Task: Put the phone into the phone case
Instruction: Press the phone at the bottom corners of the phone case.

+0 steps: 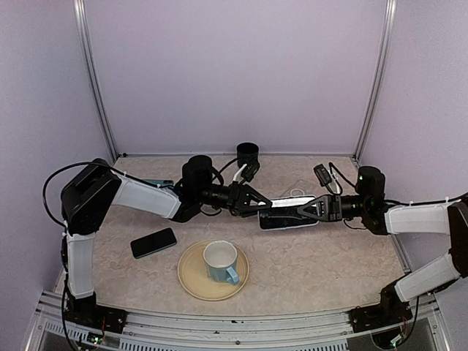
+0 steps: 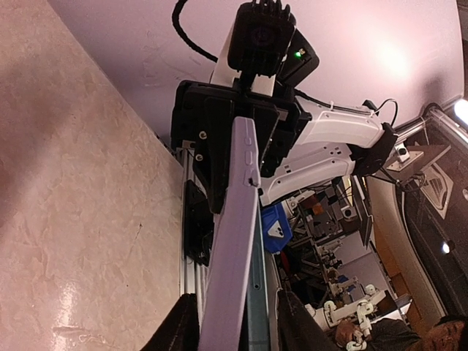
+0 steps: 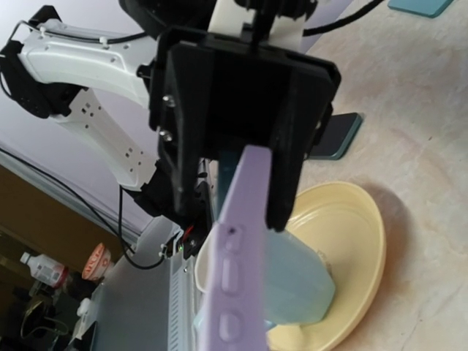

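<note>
Right gripper (image 1: 308, 209) pinched the lavender phone case (image 3: 238, 256) — likely light, flexible, best gripped at its rims; left gripper (image 1: 259, 206) straddled it, clamping indeterminate.

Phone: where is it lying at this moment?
Top view: the phone lies on the table, left of centre, just left of the yellow plate holding the mug.

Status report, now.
Right pincer shut on lavender plastic phone case, aloft. Left pincer straddles its other end, grip unclear. Black rectangular phone lies apart, beside cream plate holding pale-blue mug.
</note>
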